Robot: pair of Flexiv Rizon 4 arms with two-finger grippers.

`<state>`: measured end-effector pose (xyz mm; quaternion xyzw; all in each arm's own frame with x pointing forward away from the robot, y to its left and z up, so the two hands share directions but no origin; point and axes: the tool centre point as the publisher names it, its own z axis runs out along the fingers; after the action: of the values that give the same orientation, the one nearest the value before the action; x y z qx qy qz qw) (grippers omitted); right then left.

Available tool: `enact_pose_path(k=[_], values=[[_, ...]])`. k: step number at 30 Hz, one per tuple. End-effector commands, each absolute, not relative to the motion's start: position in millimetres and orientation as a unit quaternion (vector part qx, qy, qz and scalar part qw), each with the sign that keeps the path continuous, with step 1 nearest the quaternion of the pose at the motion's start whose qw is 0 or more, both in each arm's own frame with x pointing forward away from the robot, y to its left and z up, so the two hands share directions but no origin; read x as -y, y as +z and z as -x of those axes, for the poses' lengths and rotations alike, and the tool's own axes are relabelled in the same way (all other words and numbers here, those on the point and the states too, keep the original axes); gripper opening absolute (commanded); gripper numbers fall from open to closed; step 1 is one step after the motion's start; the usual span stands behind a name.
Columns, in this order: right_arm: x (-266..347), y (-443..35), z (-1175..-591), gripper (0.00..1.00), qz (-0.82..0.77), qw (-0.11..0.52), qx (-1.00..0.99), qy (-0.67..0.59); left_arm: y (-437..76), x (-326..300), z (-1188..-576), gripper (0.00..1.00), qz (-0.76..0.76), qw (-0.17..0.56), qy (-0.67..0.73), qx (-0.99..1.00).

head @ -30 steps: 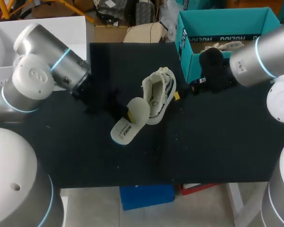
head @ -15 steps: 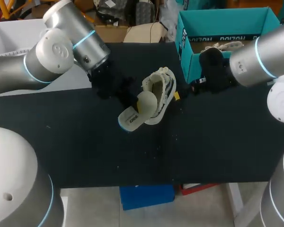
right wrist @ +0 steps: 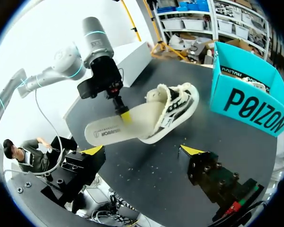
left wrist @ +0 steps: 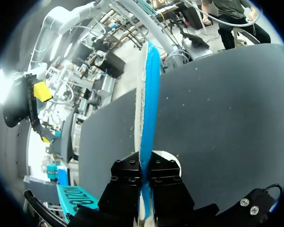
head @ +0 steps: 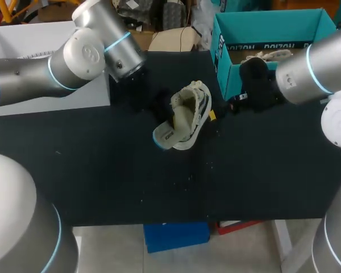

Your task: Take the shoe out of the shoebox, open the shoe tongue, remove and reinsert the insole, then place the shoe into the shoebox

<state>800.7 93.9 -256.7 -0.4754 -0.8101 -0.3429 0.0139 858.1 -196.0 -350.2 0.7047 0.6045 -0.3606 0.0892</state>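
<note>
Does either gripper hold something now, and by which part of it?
The left gripper holds the insole by one long edge. The right gripper is open and holds nothing.

Outstretched left arm [head: 85, 54], left gripper [left wrist: 143, 172] clamped on insole [left wrist: 149, 94], right gripper [right wrist: 142, 150] spread wide, apparently hovering well above the table.

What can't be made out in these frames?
Insole toe end: inside the shoe, hidden by its upper, head and right wrist views.
Shoe, left wrist view: almost all behind the left hand and the edge-on insole.
Left hand's grip, head view: black against the dark table, unresolvable.
Box contents: mostly covered by the right arm in head view, behind the box wall in right wrist view.
</note>
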Motion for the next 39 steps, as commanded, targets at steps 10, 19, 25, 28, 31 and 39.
enact_pose_path(k=[10,19,25,28,31,39], values=[[-95,-256,-801,1.0,0.476,0.014,0.81,-0.342,-375,217,-889,0.0,-0.695,0.104,-0.342,-0.624],[-95,-256,-801,1.0,0.476,0.014,0.81,-0.342,-377,220,-912,0.0,-0.678,0.138,-0.322,-0.646],[-95,-256,-801,1.0,0.476,0.014,0.81,-0.342,-362,219,-902,0.67,-0.685,0.141,-0.326,-0.636],[-95,-256,-801,1.0,0.476,0.014,0.81,-0.342,-353,212,-889,0.73,-0.693,0.134,-0.327,-0.628],[-95,-256,-801,1.0,0.476,0.014,0.81,-0.342,-345,206,-877,0.57,-0.698,0.133,-0.328,-0.622],[-95,-256,-801,1.0,0.476,0.014,0.81,-0.342,-336,192,-849,0.44,-0.711,0.114,-0.334,-0.609]])
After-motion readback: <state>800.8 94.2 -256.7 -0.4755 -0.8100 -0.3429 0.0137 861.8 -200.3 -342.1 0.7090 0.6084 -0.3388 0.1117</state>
